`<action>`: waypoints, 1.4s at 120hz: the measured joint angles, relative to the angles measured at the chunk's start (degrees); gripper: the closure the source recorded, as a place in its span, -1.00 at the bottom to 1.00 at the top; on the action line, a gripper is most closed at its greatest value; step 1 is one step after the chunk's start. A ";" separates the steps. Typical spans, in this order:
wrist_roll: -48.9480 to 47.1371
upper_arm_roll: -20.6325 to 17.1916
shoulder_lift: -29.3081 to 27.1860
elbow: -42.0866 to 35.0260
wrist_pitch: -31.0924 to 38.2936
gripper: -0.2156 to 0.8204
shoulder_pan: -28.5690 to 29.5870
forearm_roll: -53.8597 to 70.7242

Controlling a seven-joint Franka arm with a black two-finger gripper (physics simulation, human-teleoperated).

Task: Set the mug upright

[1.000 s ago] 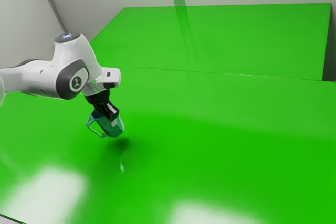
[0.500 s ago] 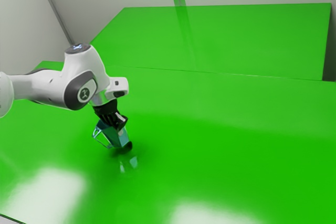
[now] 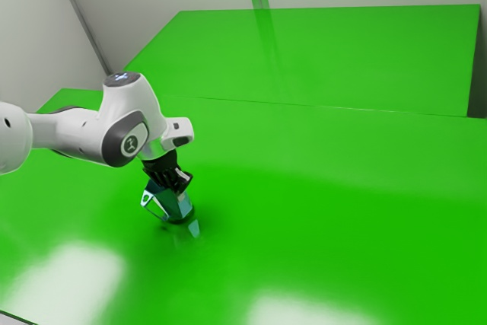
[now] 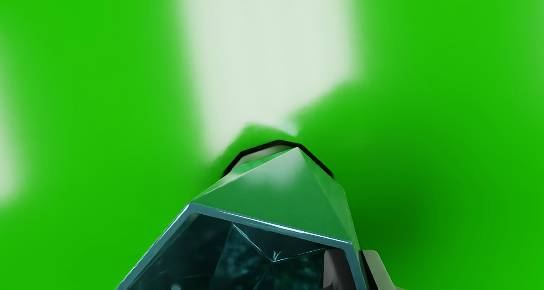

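At the rim of the mug, the black two-finger gripper (image 3: 181, 188) is closed on one wall, one finger inside the opening and the other outside. Outward from the fingertips, the translucent teal, faceted mug (image 3: 173, 205) extends toward 5 o'clock in the exterior view, its dark base ring (image 4: 278, 142) at the low end. The angular teal handle (image 3: 151, 199) projects toward 9 o'clock. The white arm (image 3: 84, 133) enters from 9 o'clock; the glossy green counter (image 3: 342, 203) lies beneath.

Change over the last second: the mug has descended, shifted slightly toward the exterior view's right, and lost part of its tilt. Its base, well clear of the counter a second ago, now appears to meet it or lie just above; full contact cannot be confirmed.

Task significance: the mug is nearly upright but still leans, opening toward 11 o'clock. Judgement: remaining tilt should be removed with the base supported before release; early release could let the mug rock or tip.
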 joint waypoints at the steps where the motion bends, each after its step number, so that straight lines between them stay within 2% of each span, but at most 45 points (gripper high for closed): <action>1: -0.05 0.00 0.03 0.00 0.01 0.92 -0.01 0.01; 19: -0.88 0.00 0.65 0.00 0.48 0.89 -0.31 0.04; 45: -0.98 -0.01 -0.78 -0.02 0.76 0.05 -0.49 -0.59; 57: -0.98 -0.01 -2.99 0.13 0.65 -0.18 -0.89 -0.70; 70: -0.99 -0.01 -5.39 0.32 0.44 -0.33 -1.87 -0.78; 88: -0.99 0.04 -7.45 1.77 -1.12 -0.44 -2.28 -1.01; 105: -1.02 0.07 -7.45 7.23 -6.20 -0.49 -2.29 -1.21; 151: -1.10 -0.28 -1.52 23.00 -20.71 -0.54 -1.49 -1.54; 168: -1.13 -3.05 0.87 27.93 -25.10 -0.55 1.35 -1.52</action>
